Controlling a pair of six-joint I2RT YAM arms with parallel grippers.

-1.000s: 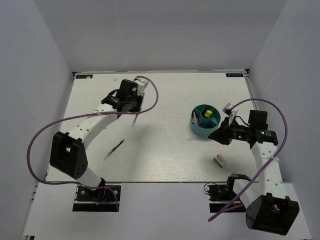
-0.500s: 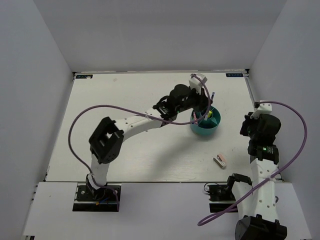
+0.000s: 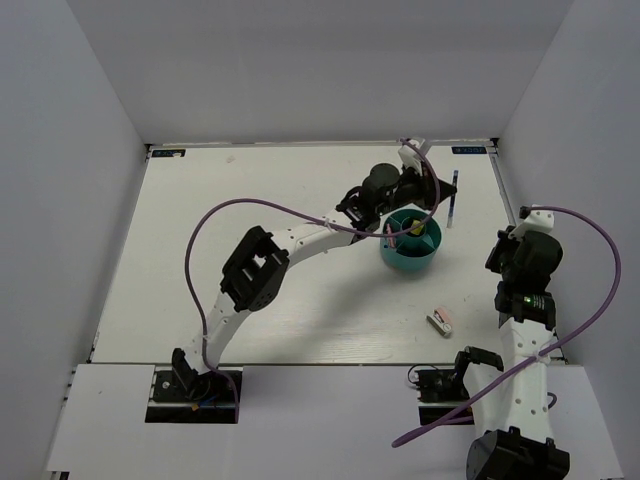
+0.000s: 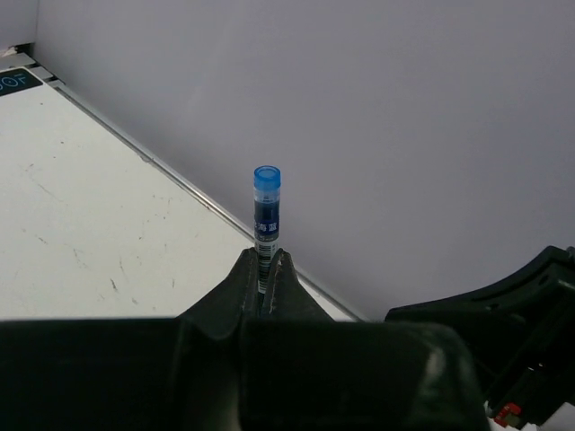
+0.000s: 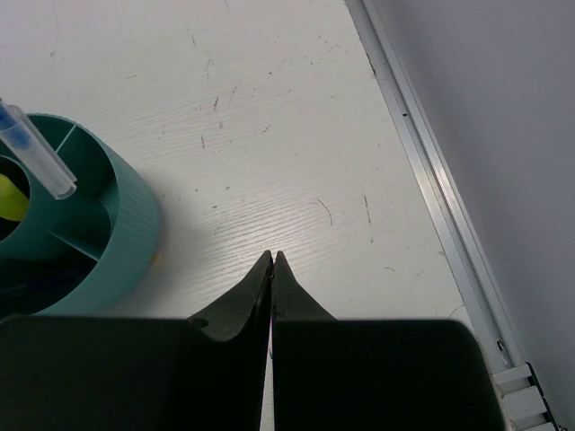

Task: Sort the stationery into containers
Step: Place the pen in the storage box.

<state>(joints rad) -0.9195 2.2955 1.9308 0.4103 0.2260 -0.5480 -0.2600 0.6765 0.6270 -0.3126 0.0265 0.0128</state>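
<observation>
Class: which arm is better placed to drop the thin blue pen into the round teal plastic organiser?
Left. The left gripper clamps the thin blue pen right by the round teal plastic organiser; the right gripper is shut, empty and farther off.

Teal organiser (image 3: 404, 262), blue pen (image 4: 266, 205), pink-white block (image 3: 440, 321), white table (image 3: 200, 180) with grey scuffs

Left arm (image 3: 300, 238), right arm (image 3: 520, 345): white link shells joined by black joint housings. Purple cable (image 3: 193, 260) looped along each. Green light (image 3: 520, 298) seen on right arm. Right gripper (image 5: 272, 259): fingers (image 5: 238, 301) matte black, tapered.
</observation>
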